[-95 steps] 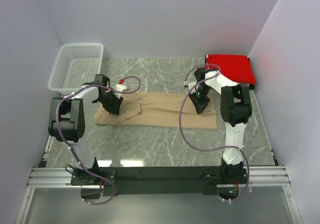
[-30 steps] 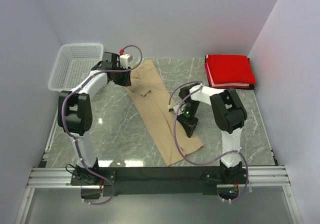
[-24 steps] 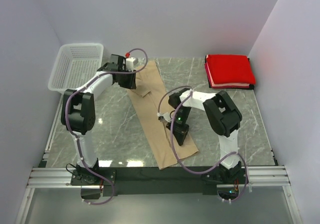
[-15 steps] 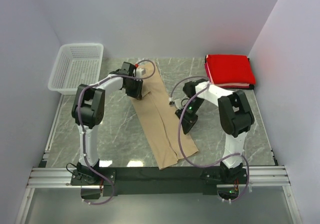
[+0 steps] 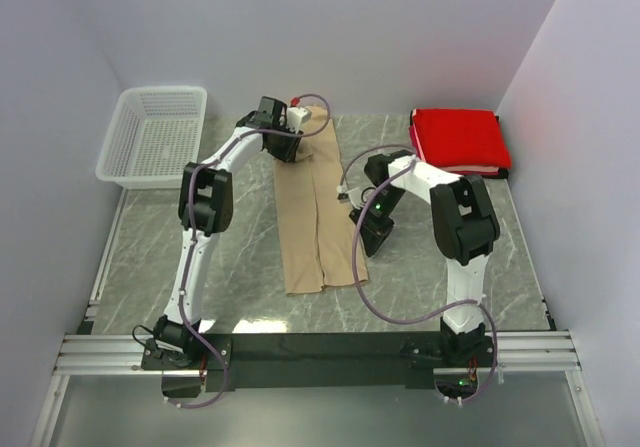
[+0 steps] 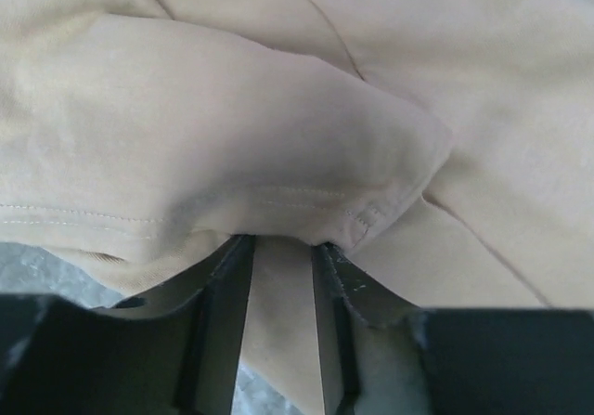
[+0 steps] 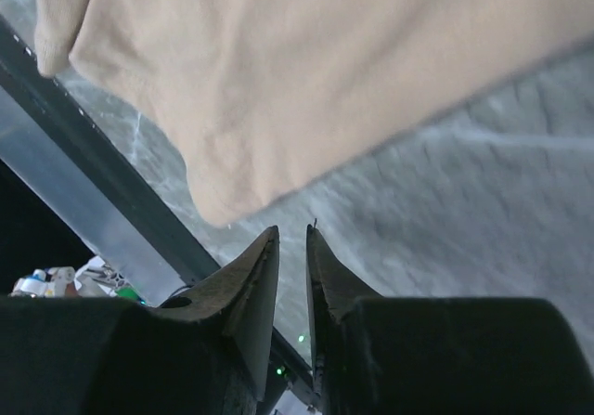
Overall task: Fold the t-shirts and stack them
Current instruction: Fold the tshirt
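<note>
Tan shirt (image 5: 312, 217) lies stretched in a long strip on the table (image 5: 230, 237), its far end bunched up and lying between the left gripper's (image 6: 281, 246) parted fingers. Right gripper (image 7: 290, 234) shows fingers a slim gap apart, gripping nothing, cloth just beyond their tips. Red shirt (image 5: 460, 139) lies folded, well apart from both.

I see white links and black joint housings on my left arm (image 5: 232, 149) and right arm (image 5: 425, 175), a purplish cable (image 5: 356, 277) looping off each (left wrist carries a white block (image 5: 297, 117)); right gripper (image 7: 292, 234) fingers (image 7: 243, 294) are dark wedges.
</note>
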`<state>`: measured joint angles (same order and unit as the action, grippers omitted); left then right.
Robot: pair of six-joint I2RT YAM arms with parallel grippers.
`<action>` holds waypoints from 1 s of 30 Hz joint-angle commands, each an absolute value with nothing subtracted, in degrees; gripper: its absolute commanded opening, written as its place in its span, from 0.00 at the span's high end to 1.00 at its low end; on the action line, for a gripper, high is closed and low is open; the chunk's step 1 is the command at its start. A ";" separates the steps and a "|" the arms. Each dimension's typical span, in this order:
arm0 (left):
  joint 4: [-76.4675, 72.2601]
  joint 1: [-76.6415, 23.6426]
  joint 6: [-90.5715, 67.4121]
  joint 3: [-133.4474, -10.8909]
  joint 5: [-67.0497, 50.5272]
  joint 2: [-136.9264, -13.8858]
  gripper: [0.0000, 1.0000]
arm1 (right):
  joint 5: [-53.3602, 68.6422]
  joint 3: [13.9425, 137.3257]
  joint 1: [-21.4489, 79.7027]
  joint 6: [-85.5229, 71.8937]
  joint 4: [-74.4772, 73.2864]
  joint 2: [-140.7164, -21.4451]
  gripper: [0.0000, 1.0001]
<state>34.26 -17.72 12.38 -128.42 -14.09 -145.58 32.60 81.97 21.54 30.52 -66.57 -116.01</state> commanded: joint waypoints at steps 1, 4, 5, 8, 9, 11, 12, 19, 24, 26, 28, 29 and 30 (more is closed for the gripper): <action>32.80 -17.67 20.03 -122.46 -15.64 -141.44 0.60 | 32.17 84.20 24.25 28.39 -63.81 -117.95 0.75; 31.38 -17.14 21.19 -114.89 -18.53 -133.53 0.57 | 31.55 84.46 27.50 26.20 -61.97 -119.79 0.75; 31.55 -16.70 20.75 -111.74 -19.33 -129.85 0.56 | 31.47 84.11 28.90 25.84 -61.53 -120.67 0.75; 33.22 -14.34 18.82 -107.86 -24.07 -124.56 0.54 | 31.38 83.24 30.49 24.09 -60.29 -122.51 0.75; 33.14 -13.37 16.98 -105.14 -25.82 -120.80 0.53 | 31.55 82.88 31.63 23.82 -60.38 -123.04 0.75; 31.91 -10.03 14.34 -102.14 -30.05 -115.35 0.50 | 32.69 82.18 32.51 22.42 -59.94 -123.40 0.76; 31.64 -8.98 12.59 -99.26 -31.54 -113.57 0.50 | 33.22 81.39 33.39 21.98 -59.59 -123.49 0.76; 27.86 -2.38 17.83 -77.46 -37.52 -94.94 0.48 | 36.56 75.95 38.58 18.55 -55.73 -120.68 0.76; 33.30 -1.49 35.09 -60.49 -42.71 -78.16 0.50 | 31.76 68.65 39.20 16.70 -51.78 -110.86 0.72; 38.48 -1.58 41.71 -56.01 -44.55 -72.80 0.50 | 29.11 66.11 39.02 19.06 -50.63 -100.71 0.68; 46.44 -2.71 52.35 -50.99 -45.78 -66.12 0.50 | 25.86 62.15 39.29 21.96 -48.96 -92.76 0.61; 48.93 -3.42 55.69 -49.76 -46.05 -62.61 0.49 | 24.45 60.92 39.55 23.71 -47.65 -84.81 0.57; 51.48 -4.38 61.47 -47.40 -46.05 -61.01 0.49 | 24.00 58.38 40.16 25.21 -45.37 -81.07 0.49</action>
<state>41.06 -2.39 42.22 -50.87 -41.23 -67.35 30.13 61.28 39.31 19.66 -52.34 -96.07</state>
